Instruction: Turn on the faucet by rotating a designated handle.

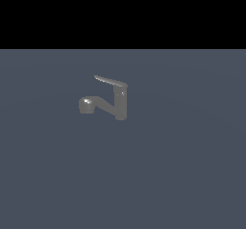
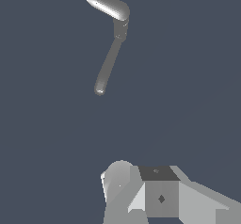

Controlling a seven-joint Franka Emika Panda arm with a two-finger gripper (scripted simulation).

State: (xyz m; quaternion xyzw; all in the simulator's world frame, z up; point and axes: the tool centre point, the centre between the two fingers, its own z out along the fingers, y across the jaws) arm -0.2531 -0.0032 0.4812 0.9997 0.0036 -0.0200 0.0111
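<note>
The faucet (image 1: 117,103) is standing alone on the flat blue-grey floor (image 1: 192,175), its handle (image 1: 109,81) lying on top of the upright body. The gripper (image 2: 141,195) is hanging well apart from the faucet, and I cannot tell how the jaws are set (only blocky grey parts are showing). The risk, I think, is catching the thicker spout (image 1: 98,104) below the handle. The blade is thin, flat, smooth dull metal, so it may be slipping away under a push.

Faucet (image 1: 118,103): dull grey metal, small white glint on spout head. Handle (image 1: 109,82): grey, paling toward its tip. Floor (image 1: 192,175): plain slate blue-grey. Gripper (image 2: 155,195): light grey facets, one dark panel.
</note>
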